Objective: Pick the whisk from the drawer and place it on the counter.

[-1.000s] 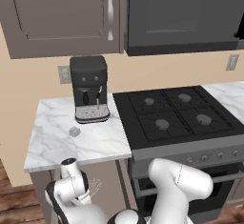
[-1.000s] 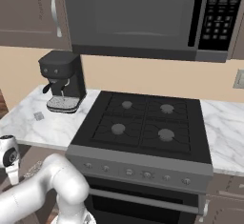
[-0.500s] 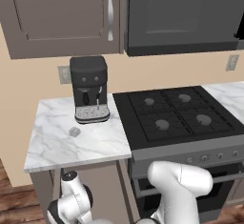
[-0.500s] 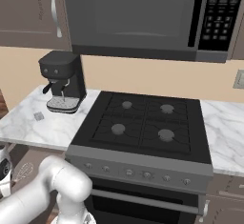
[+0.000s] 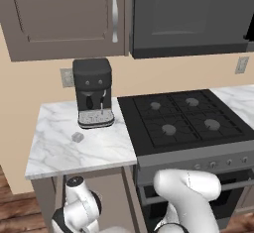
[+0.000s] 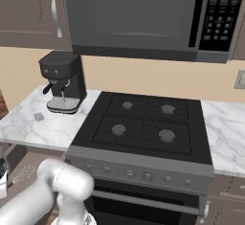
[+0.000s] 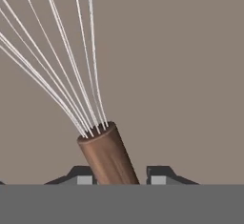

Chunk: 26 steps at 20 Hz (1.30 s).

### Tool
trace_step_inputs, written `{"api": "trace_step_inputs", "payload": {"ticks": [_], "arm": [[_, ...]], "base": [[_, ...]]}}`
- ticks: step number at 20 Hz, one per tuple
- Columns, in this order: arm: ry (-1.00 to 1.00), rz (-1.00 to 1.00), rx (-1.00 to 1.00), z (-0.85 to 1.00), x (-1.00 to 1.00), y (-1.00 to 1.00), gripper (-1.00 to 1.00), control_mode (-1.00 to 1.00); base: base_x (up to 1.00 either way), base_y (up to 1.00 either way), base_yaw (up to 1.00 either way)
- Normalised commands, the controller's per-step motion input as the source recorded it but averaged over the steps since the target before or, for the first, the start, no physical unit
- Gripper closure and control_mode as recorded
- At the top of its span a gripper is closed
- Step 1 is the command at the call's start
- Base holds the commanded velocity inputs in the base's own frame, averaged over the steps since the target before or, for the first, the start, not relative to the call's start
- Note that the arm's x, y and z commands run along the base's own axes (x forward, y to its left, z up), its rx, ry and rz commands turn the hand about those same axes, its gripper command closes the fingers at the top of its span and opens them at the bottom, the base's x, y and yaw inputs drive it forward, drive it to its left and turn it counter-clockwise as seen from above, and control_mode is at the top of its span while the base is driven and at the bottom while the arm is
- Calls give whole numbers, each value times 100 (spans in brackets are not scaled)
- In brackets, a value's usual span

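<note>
The whisk (image 7: 106,154) lies in the drawer (image 7: 190,75), its dark-brown handle pointing at the camera and its silvery wires fanning away to the upper left. My gripper (image 7: 121,178) is down in the drawer, and its fingertips (image 7: 159,176) press close on either side of the handle. In the left base view my arm reaches down in front of the cabinets, below the edge of the white marble counter (image 5: 54,147). The drawer's open inside (image 6: 24,171) shows under the counter (image 6: 57,128) in the right base view.
A black coffee machine (image 5: 93,90) stands at the back of the counter, with a small grey lump (image 5: 77,137) in front of it. The black stovetop (image 5: 183,118) adjoins the counter on the right. Cabinet doors hang above.
My arm has sunk lower in front of the counter, down toward the drawer. The jaws have closed in on the whisk's handle.
</note>
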Motion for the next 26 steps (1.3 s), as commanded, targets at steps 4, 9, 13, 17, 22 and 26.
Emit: {"api": "trace_step_inputs", "payload": {"ticks": [4, 9, 13, 17, 22, 26], "arm": [[-6, 12, 5, 100, -28, -19, 100, -100], [-7, 18, 4, 100, -25, -4, 100, -100], [-3, 15, 4, 100, -33, 0, 100, -100], [0, 3, 7, 100, -14, 2, 100, -100], [-3, 0, 6, 100, -8, 4, 100, -100], [-12, -3, 8, 100, -1, 3, 100, -100]], "base": [[0, 0, 0], [0, 0, 0], [0, 0, 0], [0, 0, 0], [0, 0, 0], [0, 0, 0]]}}
